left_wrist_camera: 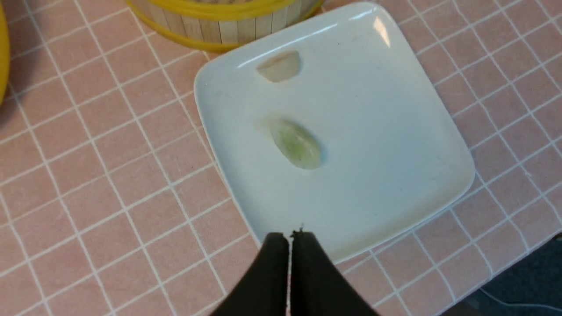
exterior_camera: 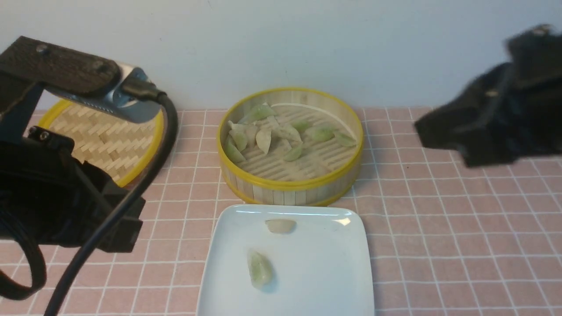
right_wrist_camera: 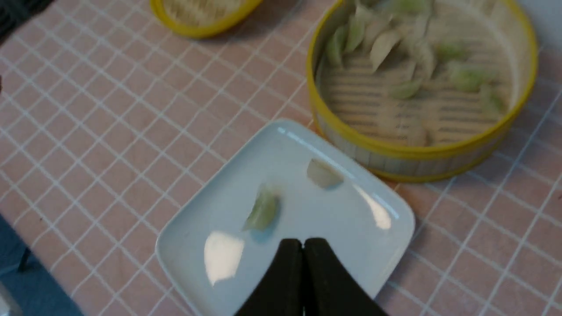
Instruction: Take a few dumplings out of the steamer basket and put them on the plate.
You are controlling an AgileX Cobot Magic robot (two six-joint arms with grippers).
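Two dumplings (exterior_camera: 260,268) lie apart on the plate (exterior_camera: 325,263), more in the steamer basket (exterior_camera: 290,186) just behind it. I see left fingers (left_wrist_camera: 274,256) and right fingers (right_wrist_camera: 287,263) pressed together, empty.

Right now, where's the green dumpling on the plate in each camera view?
Front view: green dumpling left of the plate's centre.
Left wrist view: green dumpling mid-plate, between left gripper and pale dumpling.
Right wrist view: green dumpling near right gripper.
Shared landmark: pale dumpling at the plate rim nearest the steamer basket.
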